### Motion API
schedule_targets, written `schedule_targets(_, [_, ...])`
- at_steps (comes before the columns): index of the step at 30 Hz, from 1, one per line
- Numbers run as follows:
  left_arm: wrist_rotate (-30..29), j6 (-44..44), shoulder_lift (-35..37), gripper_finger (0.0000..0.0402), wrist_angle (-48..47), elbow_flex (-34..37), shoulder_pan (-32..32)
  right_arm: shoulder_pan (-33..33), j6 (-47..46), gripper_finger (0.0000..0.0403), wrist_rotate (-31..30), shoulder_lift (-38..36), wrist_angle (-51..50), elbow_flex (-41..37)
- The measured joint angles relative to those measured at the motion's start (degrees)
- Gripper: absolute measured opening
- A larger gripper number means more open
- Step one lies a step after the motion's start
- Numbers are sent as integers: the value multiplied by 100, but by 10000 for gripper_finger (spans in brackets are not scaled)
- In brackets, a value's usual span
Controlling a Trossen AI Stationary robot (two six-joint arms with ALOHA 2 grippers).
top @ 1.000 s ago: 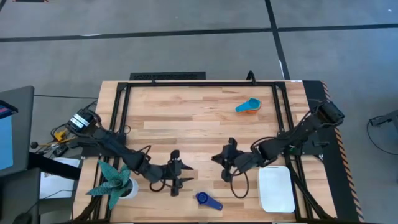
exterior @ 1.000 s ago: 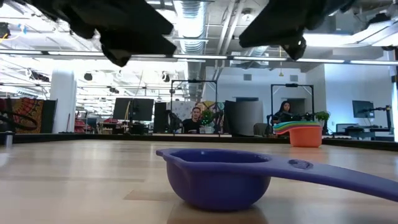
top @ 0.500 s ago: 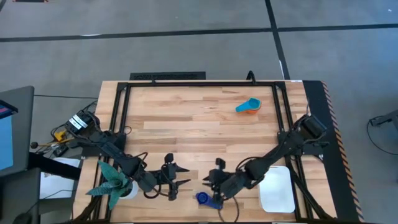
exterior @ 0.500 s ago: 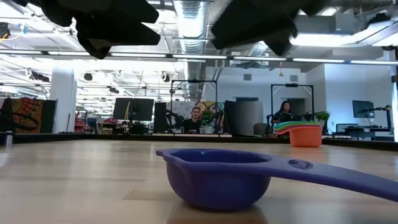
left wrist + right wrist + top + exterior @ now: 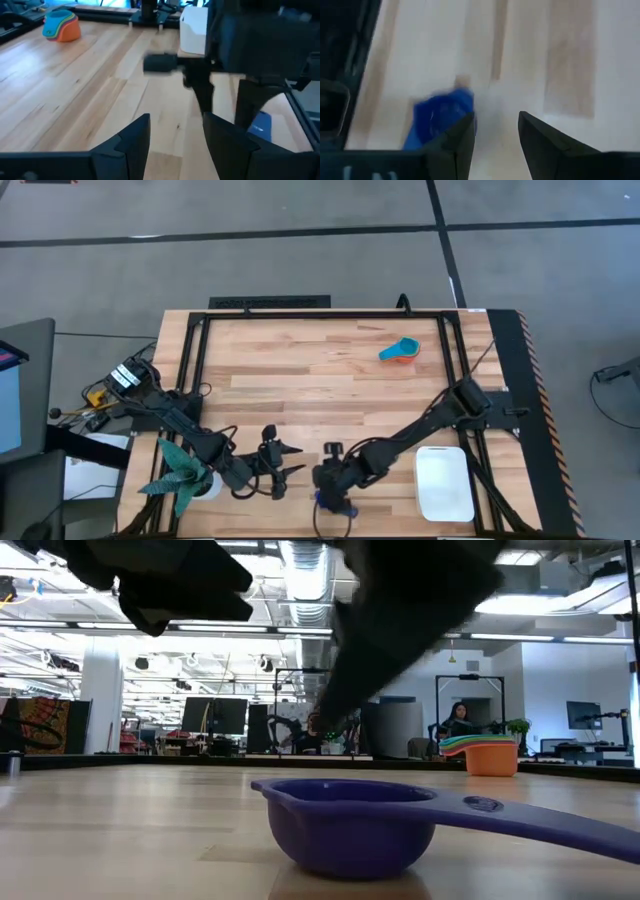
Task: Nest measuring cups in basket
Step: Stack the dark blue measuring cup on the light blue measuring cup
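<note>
Right end effector (image 5: 322,492) fingers spread, empty, hovering over dark blue cup (image 5: 345,825) at table's (image 5: 300,370) near edge. Left end effector (image 5: 283,471) also unclenched, idle nearby. Cup likely light, rigid, slippery; grip flat handle.

No readable text, label, brand or number on any view. Mark on dark blue cup (image 5: 345,829) handle too small to read.
</note>
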State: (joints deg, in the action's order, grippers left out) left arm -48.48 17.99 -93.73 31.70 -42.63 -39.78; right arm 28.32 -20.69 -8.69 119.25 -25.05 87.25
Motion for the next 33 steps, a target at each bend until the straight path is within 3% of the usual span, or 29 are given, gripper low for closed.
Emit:
schedule_targets(5, [-49,7,4,172,-170,0,-3,2,306,160,454,134,-53,-10])
schedule_targets(13, [-265,-18,6,172,-424,0,26,-31,371,137,643,124,-8,-16])
schedule_targets(23, [-322,12,6,172,-551,0,39,-331,321,131,1607,661,230,163])
schedule_targets(26, [-319,16,6,172,-543,0,39,-388,274,105,1567,641,182,168])
schedule_targets(31, [-329,20,6,172,-564,0,41,-491,-90,20,1499,570,-54,168])
schedule_targets(33, [-352,23,6,172,-586,0,52,-537,-420,16,1430,469,-359,161])
